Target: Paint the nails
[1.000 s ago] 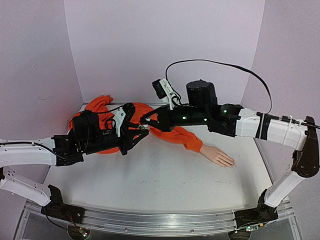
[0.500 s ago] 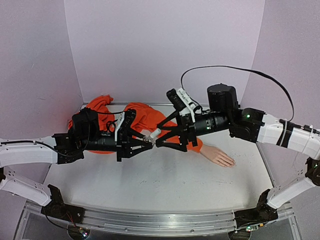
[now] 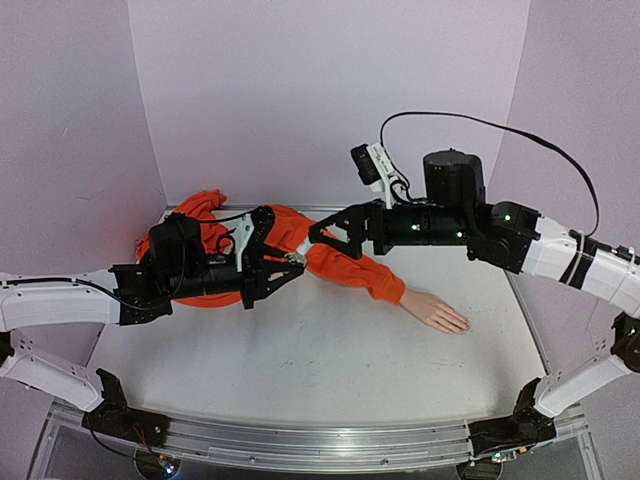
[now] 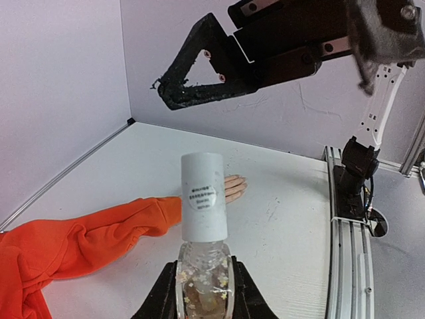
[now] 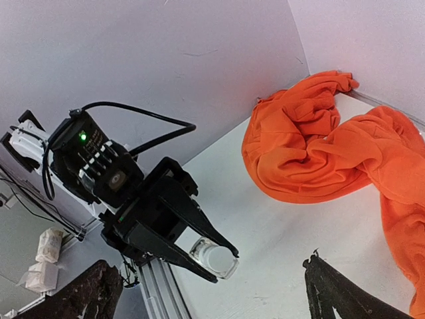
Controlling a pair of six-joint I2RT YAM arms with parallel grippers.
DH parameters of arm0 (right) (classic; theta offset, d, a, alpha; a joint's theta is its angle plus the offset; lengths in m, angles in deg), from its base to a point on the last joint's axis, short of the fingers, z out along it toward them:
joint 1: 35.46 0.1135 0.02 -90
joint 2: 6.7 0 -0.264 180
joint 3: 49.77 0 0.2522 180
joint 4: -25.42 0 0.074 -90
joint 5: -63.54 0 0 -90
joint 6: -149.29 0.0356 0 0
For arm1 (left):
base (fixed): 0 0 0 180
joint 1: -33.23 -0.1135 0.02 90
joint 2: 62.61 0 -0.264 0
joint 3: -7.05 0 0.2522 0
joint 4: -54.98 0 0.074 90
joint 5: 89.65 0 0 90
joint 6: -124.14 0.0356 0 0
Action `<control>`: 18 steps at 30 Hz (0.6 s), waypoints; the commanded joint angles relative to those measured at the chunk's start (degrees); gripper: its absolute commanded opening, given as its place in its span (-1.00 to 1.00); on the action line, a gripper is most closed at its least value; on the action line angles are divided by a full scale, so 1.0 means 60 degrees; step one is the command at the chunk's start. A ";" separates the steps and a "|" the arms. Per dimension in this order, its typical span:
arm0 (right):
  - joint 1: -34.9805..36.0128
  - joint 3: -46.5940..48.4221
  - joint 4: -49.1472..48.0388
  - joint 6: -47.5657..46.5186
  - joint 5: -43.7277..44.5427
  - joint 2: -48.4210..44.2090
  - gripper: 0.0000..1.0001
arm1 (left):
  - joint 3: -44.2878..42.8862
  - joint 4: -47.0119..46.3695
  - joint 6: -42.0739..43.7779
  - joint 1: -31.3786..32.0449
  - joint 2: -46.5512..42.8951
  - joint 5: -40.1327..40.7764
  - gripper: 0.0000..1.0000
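A small clear glassy bottle [image 4: 202,286] with a white cap [image 4: 202,199] slants out from between the fingers of my left gripper [image 3: 290,262], which is shut on its body. My right gripper [image 3: 327,235] hangs open just right of the cap and a little above it, touching nothing. One of its black fingers [image 4: 199,73] shows above the cap in the left wrist view. The pale mannequin hand [image 3: 435,312] lies flat at the right end of the orange sleeve [image 3: 350,265]. Its fingertips [image 4: 242,183] point away from the sleeve. The nails are too small to make out.
The rest of the orange garment [image 3: 200,215] is heaped at the back left corner against the purple wall. A metal rail [image 3: 300,445] runs along the table's near edge. The right arm's base [image 4: 355,166] stands by the rail.
My right gripper was shut at the bottle's cap. It has opened and drawn back up and to the right. The cap stays on the bottle, still held by the left gripper.
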 commanded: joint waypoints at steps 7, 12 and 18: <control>-0.0635 0.0885 -0.0218 0.1830 -0.3008 0.1083 0.73 | -0.0279 -0.0582 0.0184 -0.0013 -0.0357 0.0129 -1.00; -0.0661 0.0993 -0.0373 0.2001 -0.3603 0.1411 0.60 | -0.0256 -0.0582 0.0166 -0.0012 -0.0404 0.0061 -1.00; -0.0724 0.1096 -0.0491 0.2075 -0.3946 0.1649 0.19 | -0.0207 -0.0582 0.0142 -0.0012 -0.0443 -0.0016 -1.00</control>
